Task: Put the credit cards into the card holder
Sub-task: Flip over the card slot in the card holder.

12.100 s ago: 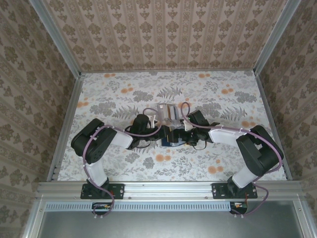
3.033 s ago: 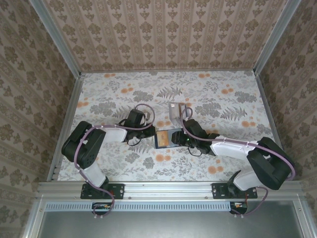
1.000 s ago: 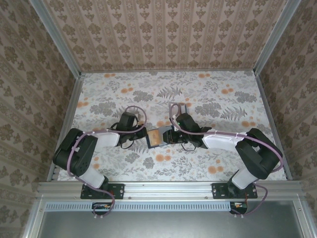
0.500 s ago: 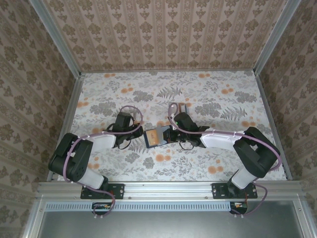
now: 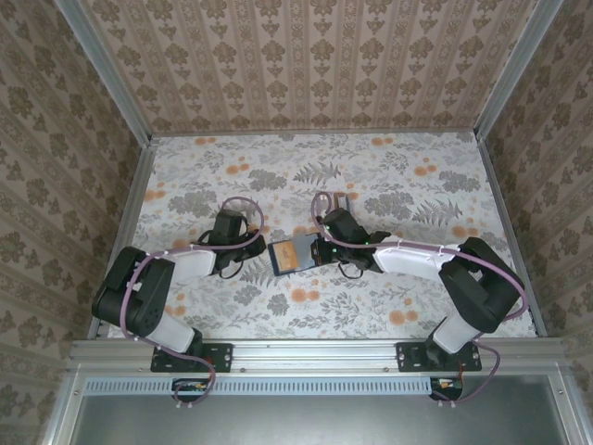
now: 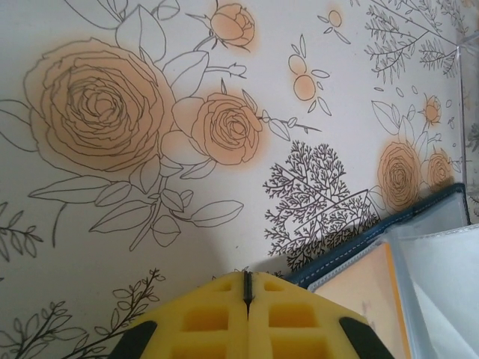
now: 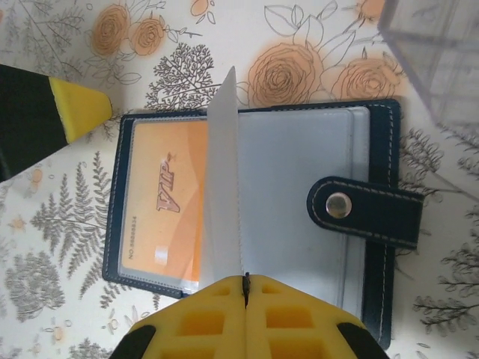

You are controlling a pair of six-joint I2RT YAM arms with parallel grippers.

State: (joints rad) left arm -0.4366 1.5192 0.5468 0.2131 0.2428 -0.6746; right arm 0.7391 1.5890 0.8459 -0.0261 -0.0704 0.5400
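Observation:
The navy card holder [image 5: 289, 254] lies open on the floral table between both grippers. In the right wrist view its pale blue inside [image 7: 299, 187] and snap tab [image 7: 364, 210] face up. An orange VIP card [image 7: 161, 198] sits under the clear sleeve of the left half. My right gripper [image 7: 245, 278] is shut on one clear sleeve page [image 7: 224, 179], which stands on edge. My left gripper [image 6: 246, 275] is shut on nothing, just left of the holder's navy corner [image 6: 374, 235]. From above, the left gripper [image 5: 260, 247] and right gripper [image 5: 318, 250] flank the holder.
A clear plastic box [image 5: 335, 202] stands just behind the right gripper, and its corner [image 7: 441, 52] is at the top right of the right wrist view. Patterned walls close in the table on three sides. Floral tabletop [image 5: 213, 176] lies open to the left and back.
The card holder has slid a little to the left with my right gripper. My left arm has drawn back to the left, away from the holder.

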